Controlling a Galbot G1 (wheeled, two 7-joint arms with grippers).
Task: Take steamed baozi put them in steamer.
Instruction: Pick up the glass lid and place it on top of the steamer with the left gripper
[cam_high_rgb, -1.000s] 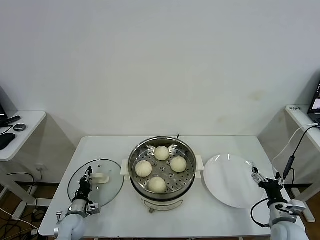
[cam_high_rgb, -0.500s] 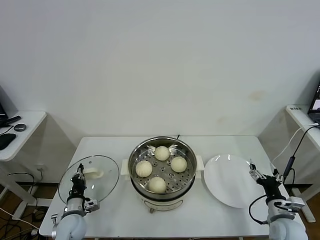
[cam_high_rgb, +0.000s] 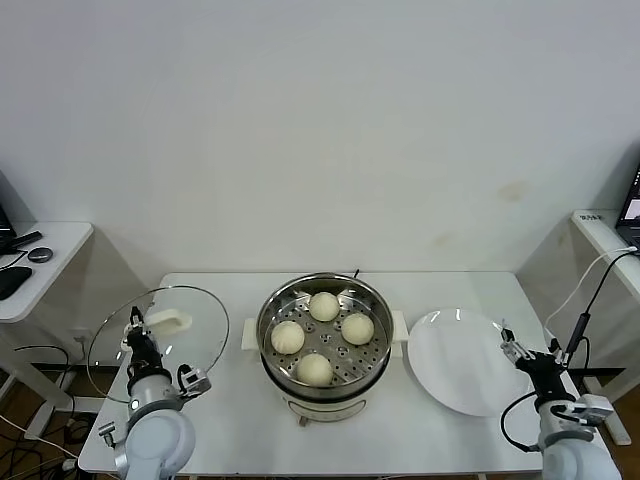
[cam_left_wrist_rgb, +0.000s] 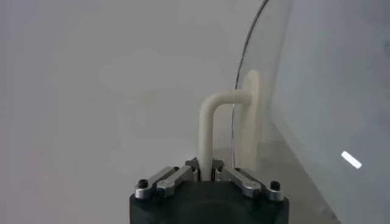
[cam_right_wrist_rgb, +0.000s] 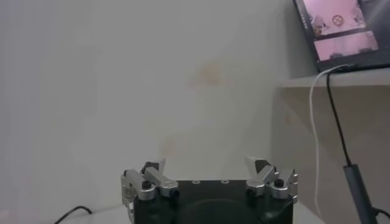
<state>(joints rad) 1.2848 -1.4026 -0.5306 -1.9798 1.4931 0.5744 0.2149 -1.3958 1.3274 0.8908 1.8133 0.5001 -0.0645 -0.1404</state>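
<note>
Left gripper (cam_high_rgb: 133, 322) is clamped on the white handle (cam_high_rgb: 167, 321) of the glass lid (cam_high_rgb: 157, 338), holding it tilted up off the table (cam_high_rgb: 225, 425) toward the far-left corner. In the left wrist view the fingers (cam_left_wrist_rgb: 177, 175) pinch the handle's loop (cam_left_wrist_rgb: 210, 131) tight; only part of the lid's edge (cam_left_wrist_rgb: 247, 49) shows there, the rest cut off.

Steamer (cam_high_rgb: 324, 345) sits mid-table, uncovered. All four baozi are on its perforated tray: far (cam_high_rgb: 323, 306), left (cam_high_rgb: 287, 337), right (cam_high_rgb: 357, 328), near (cam_high_rgb: 314, 369). The steamer's base is mostly hidden under the pot rim.

White plate (cam_high_rgb: 459, 361) lies just right of the steamer, bare. Right gripper (cam_high_rgb: 516, 346) hangs at the plate's right edge, jaws spread wide with nothing between them; the right wrist view shows both fingertips (cam_right_wrist_rgb: 152, 169) well apart, wall behind, a cable (cam_right_wrist_rgb: 334, 122) and a monitor (cam_right_wrist_rgb: 341, 27) on the side desk.
</note>
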